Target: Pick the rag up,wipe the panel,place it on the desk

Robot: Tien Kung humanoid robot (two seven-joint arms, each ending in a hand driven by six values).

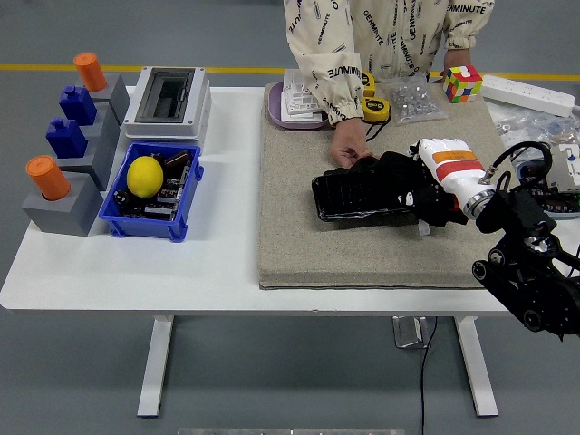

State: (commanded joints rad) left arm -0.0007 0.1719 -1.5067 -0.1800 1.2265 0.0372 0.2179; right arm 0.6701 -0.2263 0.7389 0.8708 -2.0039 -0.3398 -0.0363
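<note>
A black panel [358, 195] lies on the beige mat [299, 245] at the middle right of the table. My right hand [403, 186] reaches in from the right and rests on the panel's right end. It is curled on a black rag, which bunches up behind the hand; a small white corner shows below it. A person's hand [346, 149] at the far side holds the panel's far edge. My left arm is out of view.
A blue bin [186, 195] holding a yellow lemon [144, 176] stands at the left, with grey blocks [63, 204] carrying orange and blue pieces and a grey box [168, 100] beside it. Tape measures [375, 109], a bag of screws [412, 100], a colour cube [461, 83] and a power strip [530, 93] lie at the back right.
</note>
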